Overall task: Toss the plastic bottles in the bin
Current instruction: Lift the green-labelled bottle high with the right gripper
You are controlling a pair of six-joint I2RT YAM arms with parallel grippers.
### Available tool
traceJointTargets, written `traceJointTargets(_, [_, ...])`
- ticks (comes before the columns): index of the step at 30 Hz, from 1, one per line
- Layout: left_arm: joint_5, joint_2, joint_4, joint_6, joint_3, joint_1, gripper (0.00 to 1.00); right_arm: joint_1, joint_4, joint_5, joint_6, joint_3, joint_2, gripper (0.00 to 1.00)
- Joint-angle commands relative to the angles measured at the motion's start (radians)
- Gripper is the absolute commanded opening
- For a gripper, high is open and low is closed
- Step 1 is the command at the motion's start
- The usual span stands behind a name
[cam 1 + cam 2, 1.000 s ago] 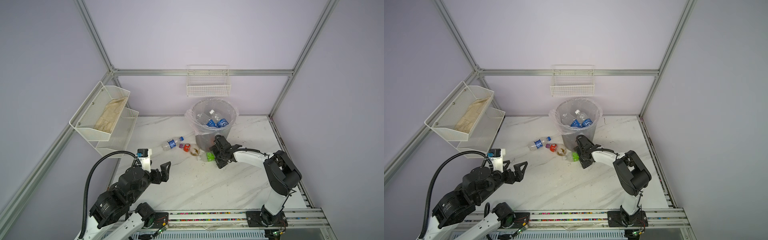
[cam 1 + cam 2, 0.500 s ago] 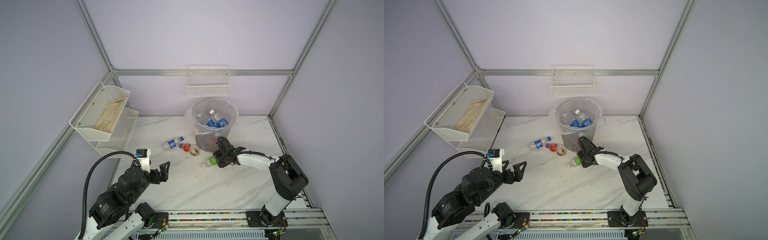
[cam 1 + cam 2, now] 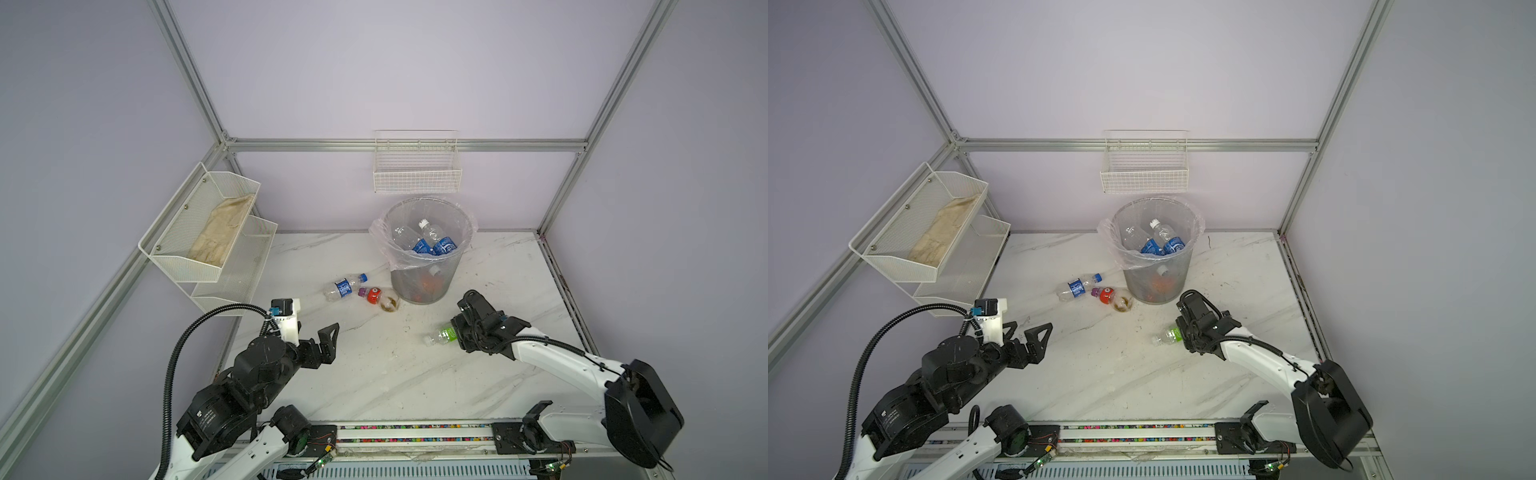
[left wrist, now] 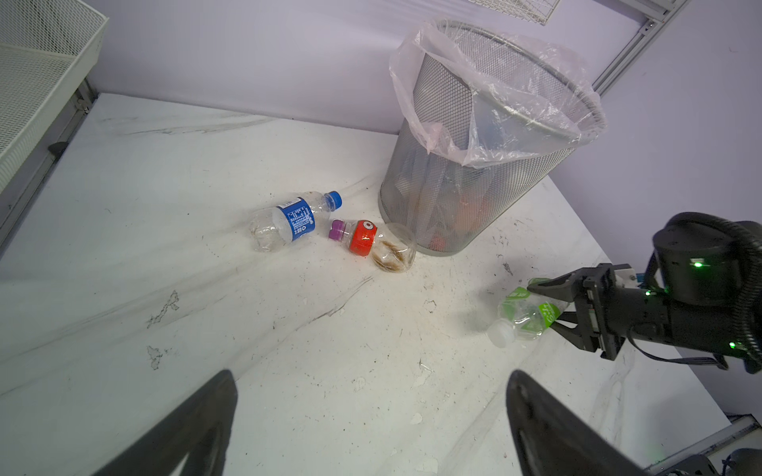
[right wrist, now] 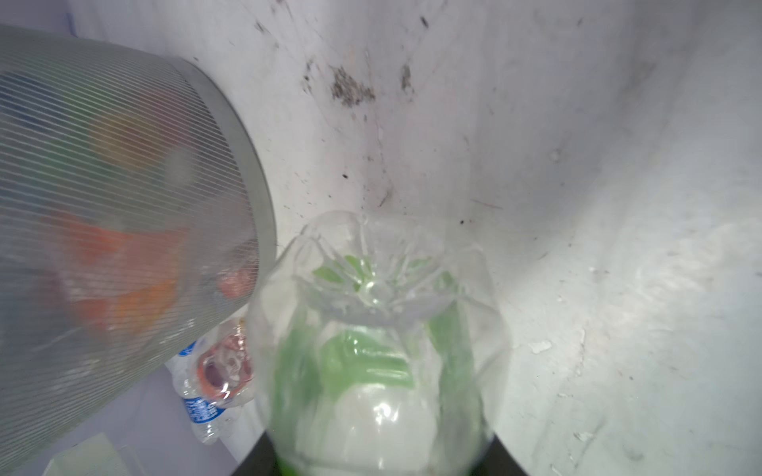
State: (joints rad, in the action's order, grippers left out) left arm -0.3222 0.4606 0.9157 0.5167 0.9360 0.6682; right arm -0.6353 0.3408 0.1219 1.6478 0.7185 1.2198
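- Now our right gripper (image 4: 545,307), wide a second ago, pinches the green-label bottle (image 3: 442,334) just near-right of the bin (image 3: 419,282); grasp looks secured, we lift next.
- Our left gripper (image 3: 1023,332) stays spread.

A white marbled surface (image 3: 374,374), scuffed and dirt-flecked; a wire basket (image 3: 417,178) hangs above its far edge; a two-tier mesh rack (image 3: 226,286) by its left edge holds beige cloth (image 3: 220,235)
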Motion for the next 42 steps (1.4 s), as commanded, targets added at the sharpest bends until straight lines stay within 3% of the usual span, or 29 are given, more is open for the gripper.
traceJointTargets(1, [0.0,0.0,-0.005,0.02,-0.02,-0.002,1.0,-0.004,0.096,0.161,0.088,0.018,-0.133,0.04])
traceJointTargets(4, [0.003,0.001,-0.004,0.019,-0.016,-0.002,1.0,-0.005,0.222,0.251,0.009,0.128,-0.223,0.04])
traceJointTargets(5, [0.003,0.001,-0.004,0.02,-0.016,-0.002,1.0,-0.004,0.232,0.273,-0.077,0.185,-0.242,0.05])
traceJointTargets(7, [0.004,0.002,-0.005,0.02,-0.016,-0.002,1.0,-0.004,0.163,0.275,-0.377,0.312,-0.251,0.05])
traceJointTargets(9, [0.005,0.007,-0.008,0.019,-0.017,-0.002,1.0,-0.005,0.129,0.215,-0.655,0.488,-0.224,0.04])
traceJointTargets(11, [0.011,0.013,-0.012,0.022,-0.019,-0.002,1.0,-0.009,0.155,0.155,-0.819,0.66,-0.183,0.0])
traceJointTargets(16, [0.02,0.022,-0.028,0.029,-0.019,-0.002,1.0,-0.032,0.213,0.033,-1.082,0.981,-0.114,0.0])
traceJointTargets(21, [0.022,0.028,-0.029,0.029,-0.006,-0.002,1.0,-0.033,0.311,-0.039,-1.186,1.187,-0.056,0.0])
traceJointTargets(42, [0.032,0.078,-0.057,0.04,0.012,-0.002,1.0,-0.032,0.355,-0.008,-1.308,1.265,-0.054,0.0])
